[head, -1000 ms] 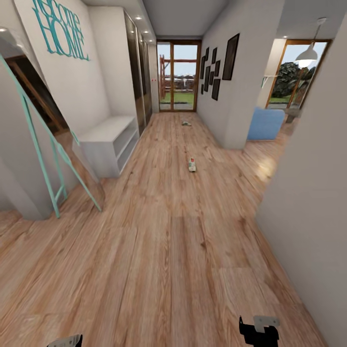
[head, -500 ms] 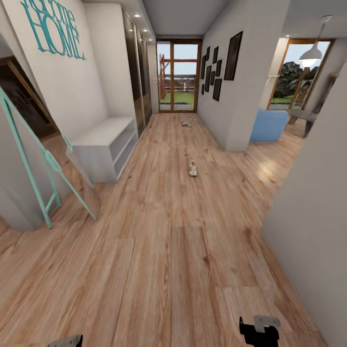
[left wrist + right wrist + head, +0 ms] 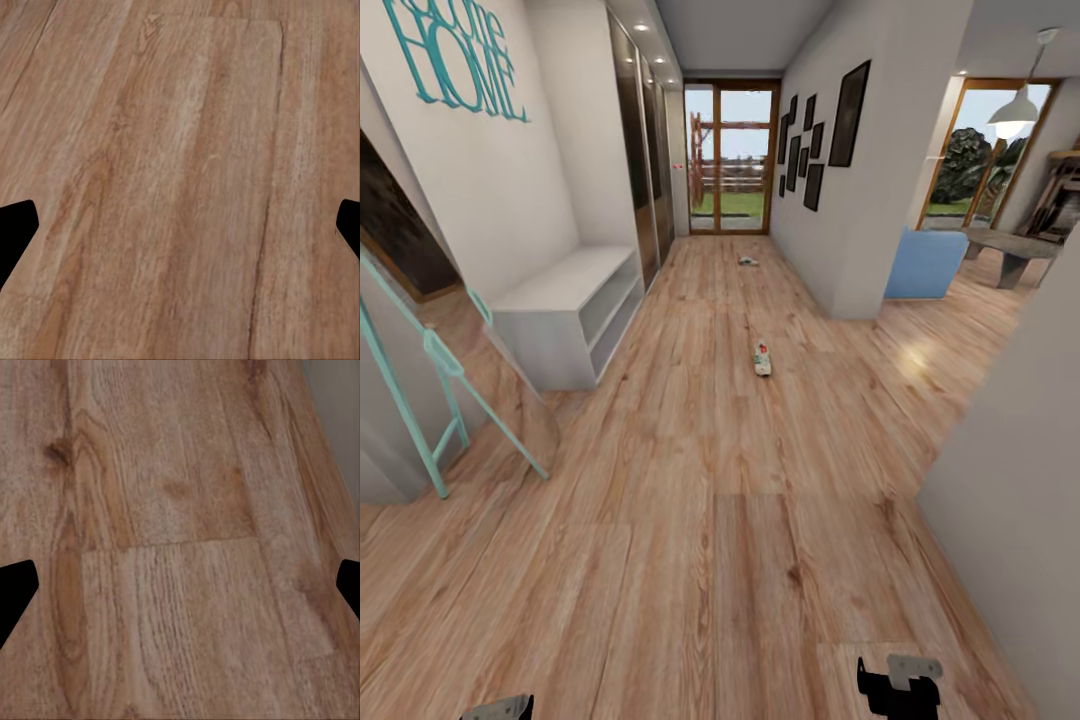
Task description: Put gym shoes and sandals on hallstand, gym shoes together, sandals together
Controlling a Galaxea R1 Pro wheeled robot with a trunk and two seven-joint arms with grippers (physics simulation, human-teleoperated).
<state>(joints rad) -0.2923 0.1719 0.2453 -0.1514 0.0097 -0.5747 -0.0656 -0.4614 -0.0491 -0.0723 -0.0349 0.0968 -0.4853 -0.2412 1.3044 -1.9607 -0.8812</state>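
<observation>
One gym shoe [image 3: 762,360], white with a red patch, lies on the corridor floor [image 3: 700,480] mid-corridor, well ahead of me. Farther on, near the glass door, lies a second small pale item [image 3: 747,261], too small to identify. The sandals are out of view. The pale-grey hallstand [image 3: 560,320] stands against the left wall, left of the shoe. My left gripper [image 3: 495,708] and right gripper [image 3: 898,688] hang low at the near edge, far from the shoe. In the wrist views the left gripper [image 3: 180,232] and right gripper [image 3: 180,592] are open over bare planks.
A teal-framed leaning mirror [image 3: 450,400] stands at the near left. A white wall corner [image 3: 1010,450] juts in at the near right. A mirrored wardrobe [image 3: 645,170] follows the hallstand. A blue sofa [image 3: 925,262] sits in the room opening to the right.
The whole view has shifted as the camera moved forward along the corridor. The hallstand and the gym shoe appear nearer. Both grippers keep the same pose.
</observation>
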